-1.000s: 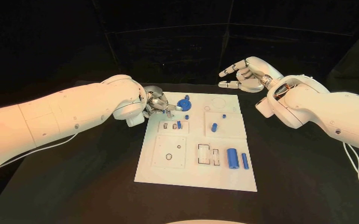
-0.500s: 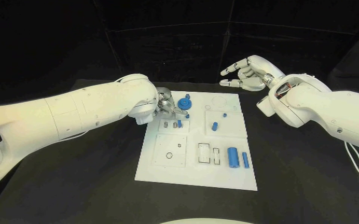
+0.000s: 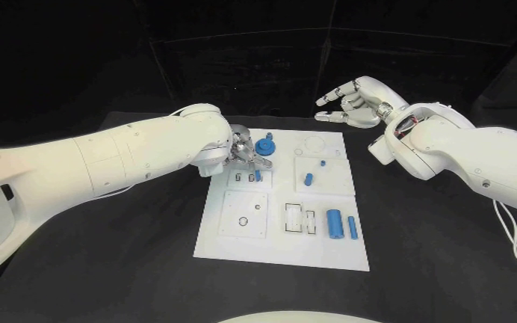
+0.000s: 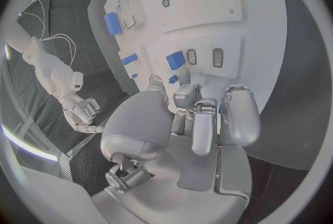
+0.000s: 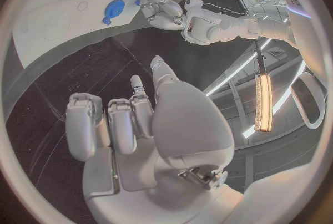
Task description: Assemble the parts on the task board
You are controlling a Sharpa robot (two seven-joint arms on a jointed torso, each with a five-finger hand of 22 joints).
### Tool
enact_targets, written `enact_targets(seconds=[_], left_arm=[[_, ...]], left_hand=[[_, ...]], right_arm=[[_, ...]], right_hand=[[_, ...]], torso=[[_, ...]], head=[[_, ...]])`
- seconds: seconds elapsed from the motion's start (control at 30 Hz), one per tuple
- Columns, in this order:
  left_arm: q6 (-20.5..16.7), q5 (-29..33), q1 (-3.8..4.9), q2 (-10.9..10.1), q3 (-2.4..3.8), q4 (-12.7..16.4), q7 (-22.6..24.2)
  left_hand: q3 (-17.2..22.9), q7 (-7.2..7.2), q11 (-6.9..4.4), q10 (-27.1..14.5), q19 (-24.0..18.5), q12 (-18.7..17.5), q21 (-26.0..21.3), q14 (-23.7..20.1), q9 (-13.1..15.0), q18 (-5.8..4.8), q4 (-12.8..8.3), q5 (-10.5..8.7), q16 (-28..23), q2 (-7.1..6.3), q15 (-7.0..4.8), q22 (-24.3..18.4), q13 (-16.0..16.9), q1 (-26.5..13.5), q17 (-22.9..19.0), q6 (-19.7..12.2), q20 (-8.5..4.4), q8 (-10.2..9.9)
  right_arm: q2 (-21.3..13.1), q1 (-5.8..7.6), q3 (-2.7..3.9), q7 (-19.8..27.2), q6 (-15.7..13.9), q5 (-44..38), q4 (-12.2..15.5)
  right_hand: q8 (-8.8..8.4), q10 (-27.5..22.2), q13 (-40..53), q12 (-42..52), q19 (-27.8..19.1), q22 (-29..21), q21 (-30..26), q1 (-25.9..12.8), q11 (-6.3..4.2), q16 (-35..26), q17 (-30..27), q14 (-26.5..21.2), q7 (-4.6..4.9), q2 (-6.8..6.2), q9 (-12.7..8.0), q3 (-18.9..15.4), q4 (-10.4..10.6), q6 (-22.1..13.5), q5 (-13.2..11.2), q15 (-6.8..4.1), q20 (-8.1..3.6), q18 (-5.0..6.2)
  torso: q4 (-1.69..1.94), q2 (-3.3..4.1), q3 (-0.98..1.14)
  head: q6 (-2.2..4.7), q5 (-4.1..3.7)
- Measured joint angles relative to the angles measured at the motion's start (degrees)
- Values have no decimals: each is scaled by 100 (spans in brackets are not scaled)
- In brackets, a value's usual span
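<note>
now the left hand [image 3: 246,155] hovers, fingers apart and empty, over the task board [image 3: 282,244] at ten o'clock; right hand [image 3: 355,105] hangs wide, empty.

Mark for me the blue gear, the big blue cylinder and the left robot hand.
Blue gear [image 3: 266,149], head view, on its round top face.
Big blue cylinder [image 3: 334,224], head view, mid-length on its side.
Left robot hand [image 3: 246,155], head view, on the silver fingers over the board's far left corner.

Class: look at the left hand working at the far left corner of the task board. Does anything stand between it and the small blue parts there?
Nothing visible does. The left hand hangs right over the task board, its fingertips beside a small blue part; the blue round part sits just beyond.
</note>
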Motion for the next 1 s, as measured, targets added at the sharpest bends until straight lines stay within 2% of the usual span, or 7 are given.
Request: enact_targets(seconds=[0.5,1.0], left_arm=[[180,-99,0,57,-10,-32,-28],[308,-116,-2,108,-43,-44,-41]], left_hand=[[91,-20,-21,61,0,117,99,0,111,2,-90,0,0,60,0,164,116,163,-1,-61,0,145],[215,-41,-21,102,0,152,157,0,182,3,-214,0,0,36,1,231,173,293,-1,-82,0,232]], right_arm=[[28,0,0,-16,25,1,-50],[53,0,0,-20,64,2,-84]], right_hand=[[0,0,0,0,0,0,0,0,0,0,5,0,0,0,1,0,0,0,0,0,0,0],[0,0,0,0,0,0,0,0,0,-26,3,0,0,0,-4,-15,-16,0,69,0,0,0]], torso=[[4,-4,2],[7,-4,0]], head=[[-32,4],[-72,-12]])
